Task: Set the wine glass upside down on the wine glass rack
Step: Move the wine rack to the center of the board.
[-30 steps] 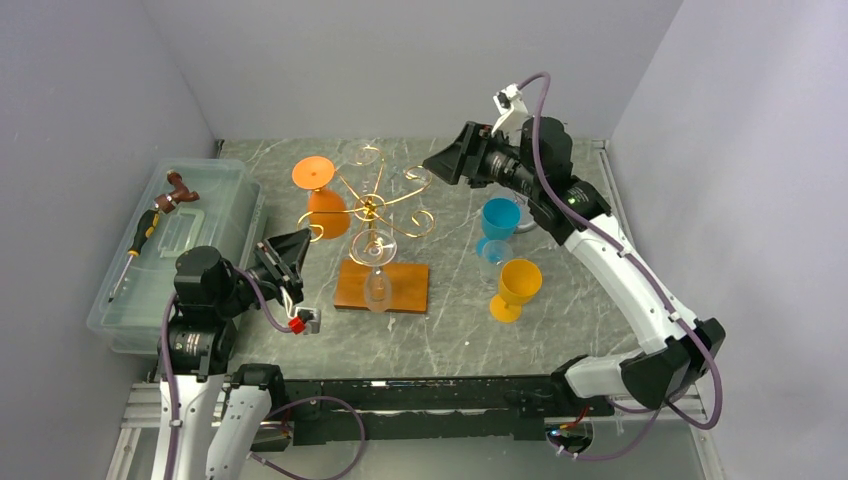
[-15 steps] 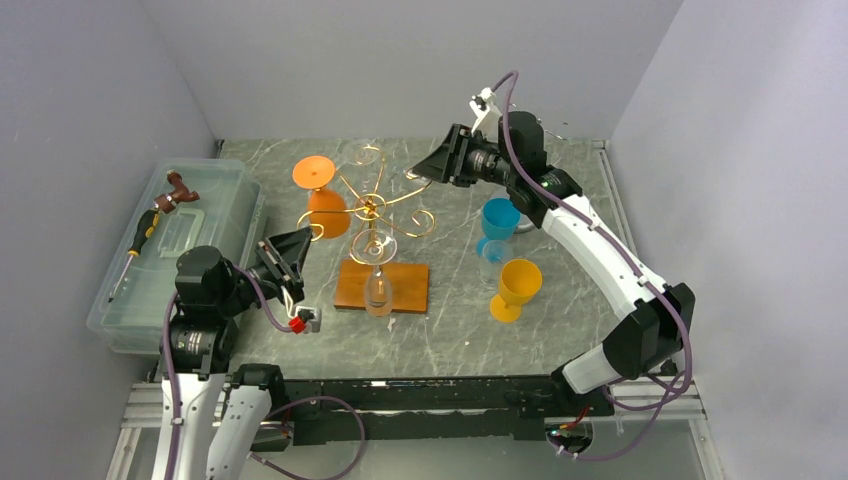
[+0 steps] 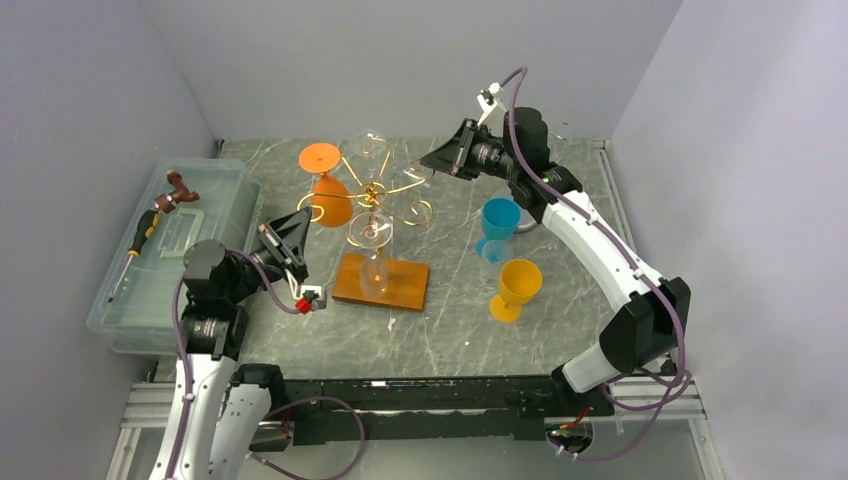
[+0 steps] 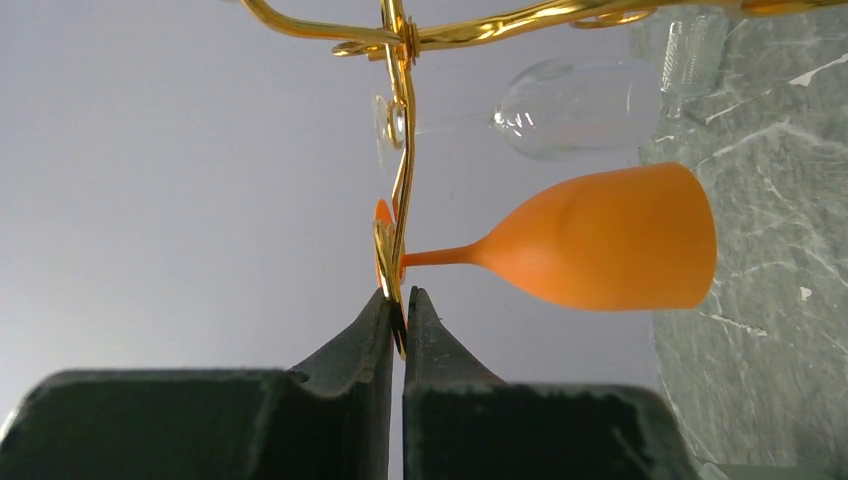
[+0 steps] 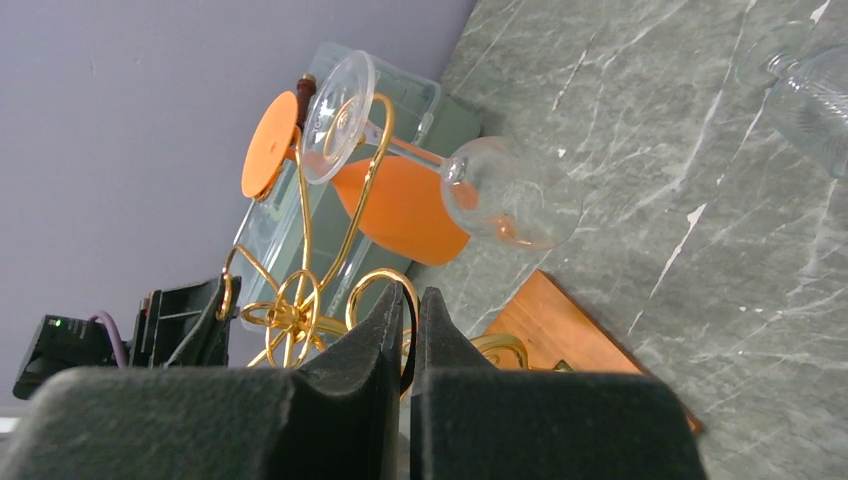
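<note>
The left tool [image 4: 402, 300] is pinching a gold wire arm of the wine glass rack [image 4: 400, 60], with its fingertips pressed together on the wire. Just beyond those fingertips, an orange wine glass [image 4: 600, 240] is hanging upside down from the neighbouring arm, its foot lying against the wire. The right tool [image 5: 411, 300] is likewise pressed together and is gripping a curled wire end on the opposite side of the rack. Between the two tools, a clear wine glass [image 3: 373, 270] is hanging bowl-down from the rack's near arm, directly above the wooden base [image 3: 405, 290]. Whether that base is resting flat on the table [image 3: 450, 330] cannot be determined. On the near side of the right tool, a blue glass [image 3: 500, 215] and a yellow glass [image 3: 518, 285] are standing upright on the table, close together and apart from the rack. Outboard of the left tool, a clear plastic bin [image 3: 225, 180] is sitting at the table edge, with a screwdriver [image 3: 140, 240] lying on it.
</note>
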You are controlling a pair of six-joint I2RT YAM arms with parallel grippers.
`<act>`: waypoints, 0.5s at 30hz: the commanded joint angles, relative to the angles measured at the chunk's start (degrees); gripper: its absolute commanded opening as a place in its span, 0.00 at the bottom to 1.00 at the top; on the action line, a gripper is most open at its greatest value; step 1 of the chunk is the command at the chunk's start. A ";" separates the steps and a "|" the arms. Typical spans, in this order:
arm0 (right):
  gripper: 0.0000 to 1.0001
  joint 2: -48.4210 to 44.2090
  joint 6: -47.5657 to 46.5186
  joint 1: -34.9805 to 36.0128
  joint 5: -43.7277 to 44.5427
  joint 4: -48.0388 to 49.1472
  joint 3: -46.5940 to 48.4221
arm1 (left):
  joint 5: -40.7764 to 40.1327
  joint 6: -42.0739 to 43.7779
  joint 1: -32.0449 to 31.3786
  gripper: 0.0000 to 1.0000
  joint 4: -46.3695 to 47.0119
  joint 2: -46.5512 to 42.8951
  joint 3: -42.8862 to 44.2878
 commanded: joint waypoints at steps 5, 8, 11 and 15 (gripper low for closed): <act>0.00 0.54 -1.13 1.16 -5.82 8.79 3.86 | -1.94 -2.78 -0.57 0.02 5.10 9.02 0.74; 0.00 0.14 -1.78 1.26 -6.20 10.05 4.17 | -1.77 -2.27 -0.58 0.00 5.48 9.80 1.05; 0.00 -0.18 -3.49 1.44 -6.09 10.04 5.27 | -1.68 -1.94 -0.57 0.00 6.23 10.15 1.05; 0.00 0.22 -5.34 1.82 -5.85 11.44 7.38 | -2.56 -1.58 -0.57 0.00 9.69 11.63 1.14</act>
